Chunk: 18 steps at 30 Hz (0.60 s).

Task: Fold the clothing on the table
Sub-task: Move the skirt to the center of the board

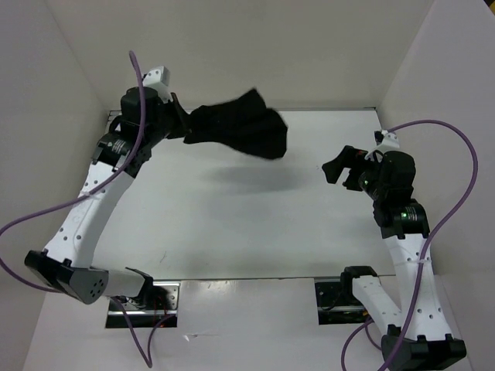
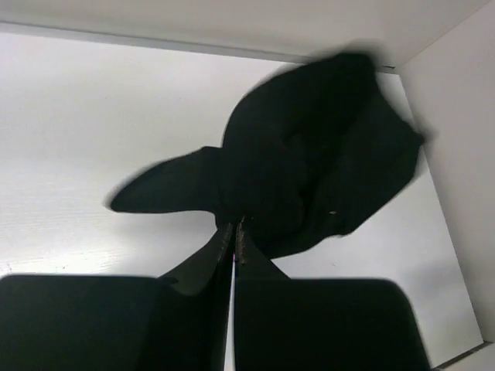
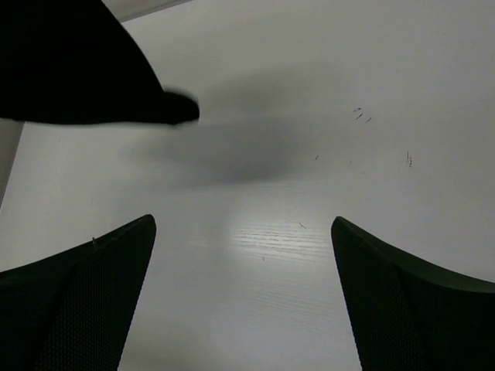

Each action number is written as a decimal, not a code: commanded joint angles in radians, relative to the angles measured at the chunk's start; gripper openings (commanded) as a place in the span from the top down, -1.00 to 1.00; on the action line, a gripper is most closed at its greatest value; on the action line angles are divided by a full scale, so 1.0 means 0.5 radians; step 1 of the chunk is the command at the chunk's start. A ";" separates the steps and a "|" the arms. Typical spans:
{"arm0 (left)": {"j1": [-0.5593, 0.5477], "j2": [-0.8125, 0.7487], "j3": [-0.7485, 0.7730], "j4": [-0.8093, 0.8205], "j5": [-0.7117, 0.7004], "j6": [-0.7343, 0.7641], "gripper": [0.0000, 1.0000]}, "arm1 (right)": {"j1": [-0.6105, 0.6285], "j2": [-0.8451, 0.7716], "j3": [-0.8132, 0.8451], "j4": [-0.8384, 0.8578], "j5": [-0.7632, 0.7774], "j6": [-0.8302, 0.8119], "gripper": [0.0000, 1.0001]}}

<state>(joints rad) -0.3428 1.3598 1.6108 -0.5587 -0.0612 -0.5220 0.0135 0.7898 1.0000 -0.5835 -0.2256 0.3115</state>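
One piece of clothing (image 1: pixel 244 127) is seen, bunched and lifted above the one table (image 1: pixel 232 232) near the middle of its far edge. Of the two grippers, the left gripper (image 2: pixel 234 230) is clamped tight on the fabric, while the right gripper (image 1: pixel 340 168) is spread wide, holding nothing. The garment's edges are blurred, and its folds cannot be made out.

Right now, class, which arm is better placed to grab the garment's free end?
The right arm. The right gripper is open and empty, and the clothing trails its loose end toward that side. The left gripper is shut on it, holding it above the table.
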 commanded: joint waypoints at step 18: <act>0.060 0.253 -0.774 0.046 0.192 -0.140 -0.30 | 0.034 0.144 0.061 0.069 -0.043 -0.037 -0.98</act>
<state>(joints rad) -0.3172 1.5036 1.1751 -0.6178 -0.0101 -0.5793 0.0147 0.8276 1.0004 -0.5842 -0.2329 0.3080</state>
